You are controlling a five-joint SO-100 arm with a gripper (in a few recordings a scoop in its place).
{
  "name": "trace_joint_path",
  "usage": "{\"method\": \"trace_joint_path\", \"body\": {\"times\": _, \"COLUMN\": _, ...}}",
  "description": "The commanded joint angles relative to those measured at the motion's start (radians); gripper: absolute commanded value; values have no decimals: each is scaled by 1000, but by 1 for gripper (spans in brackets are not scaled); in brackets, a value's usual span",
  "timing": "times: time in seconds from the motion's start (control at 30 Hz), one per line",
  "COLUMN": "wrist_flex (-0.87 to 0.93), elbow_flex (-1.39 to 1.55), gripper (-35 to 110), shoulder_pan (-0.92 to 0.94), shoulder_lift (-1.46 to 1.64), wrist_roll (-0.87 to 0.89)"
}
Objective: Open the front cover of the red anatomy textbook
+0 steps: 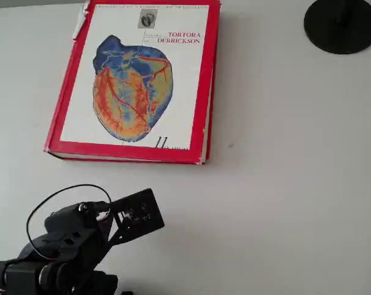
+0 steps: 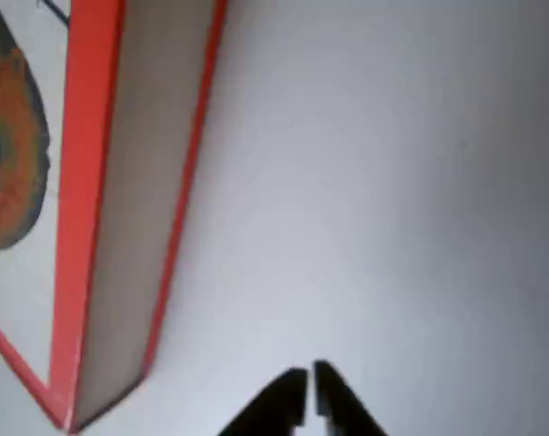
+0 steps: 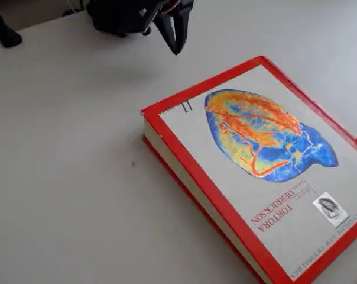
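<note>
A: Going left to right in the overhead view, where does everything sit?

B: The red anatomy textbook [image 1: 136, 80] lies flat on the white table [image 1: 284, 184], toward the upper left, its front cover [image 1: 139, 37] shut and facing up with the heart picture showing. At the lower left is the arm, and its gripper [image 1: 139, 215] hangs well short of the book's near edge, touching nothing. Far right at the top stands a round black base [image 1: 342, 24].

A: Why would the book lie that way?

B: My guess is that the page side faces right so the cover's free edge can be reached from open table. The gripper sits low and apart from it, which to me looks like a start pose before any reach.

A: And the fingers?

B: In the wrist view the gripper [image 2: 309, 395] shows two dark tips nearly together, a thin slit between them, holding nothing.

A: What does that view give that the others lack?

B: From left to right it shows a slice of the heart picture, the red border, then the grey block of pages [image 2: 134, 227] between the two red boards, then bare table. That is the seam where a fingertip would have to get under the cover. The fixed view shows instead the whole cover lying level and the gripper [image 3: 175, 32] above the table beyond the book's corner.
</note>
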Motion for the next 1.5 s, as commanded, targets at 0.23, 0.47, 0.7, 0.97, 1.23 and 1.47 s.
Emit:
{"method": "trace_joint_path", "body": {"times": 0.23, "wrist_flex": 9, "elbow_flex": 2, "gripper": 0, "shoulder_pan": -8, "shoulder_lift": 3, "wrist_roll": -9}}
{"method": "trace_joint_path", "body": {"times": 0.47, "wrist_flex": 9, "elbow_flex": 2, "gripper": 2, "shoulder_pan": -8, "shoulder_lift": 3, "wrist_roll": -9}}
{"method": "trace_joint_path", "body": {"times": 0.7, "wrist_flex": -304, "elbow_flex": 63, "gripper": 7, "shoulder_pan": 95, "shoulder_lift": 3, "wrist_roll": -135}}
{"method": "trace_joint_path", "body": {"times": 0.97, "wrist_flex": -448, "elbow_flex": 51, "gripper": 21, "shoulder_pan": 138, "shoulder_lift": -72, "wrist_roll": -120}}
{"method": "trace_joint_path", "body": {"times": 1.23, "wrist_flex": -759, "elbow_flex": -114, "gripper": 21, "shoulder_pan": 209, "shoulder_lift": -589, "wrist_roll": -94}}
{"method": "trace_joint_path", "body": {"times": 1.47, "wrist_flex": -857, "elbow_flex": -247, "gripper": 21, "shoulder_pan": 241, "shoulder_lift": -811, "wrist_roll": -95}}
